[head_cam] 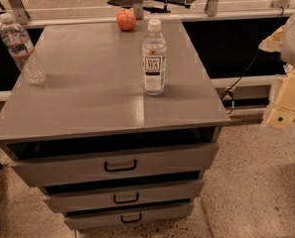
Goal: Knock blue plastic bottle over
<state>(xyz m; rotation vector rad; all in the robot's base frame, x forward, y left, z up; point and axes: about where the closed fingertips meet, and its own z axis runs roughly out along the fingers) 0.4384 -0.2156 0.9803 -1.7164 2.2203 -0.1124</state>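
Observation:
The blue plastic bottle (154, 58) stands upright near the middle right of the grey cabinet top (97, 93). It is clear and faintly bluish, with a white cap and a white label with dark text. My gripper (286, 105) hangs at the far right edge of the camera view, off the cabinet and well to the right of the bottle, lower than the cabinet top's far side. Nothing is in it that I can see.
A ribbed clear bottle (22, 49) with a thin reddish band stands at the left edge of the top. An apple (126, 20) sits at the back edge. Three drawers with black handles (120, 166) are stepped out below. A black cable (241, 78) hangs at the right.

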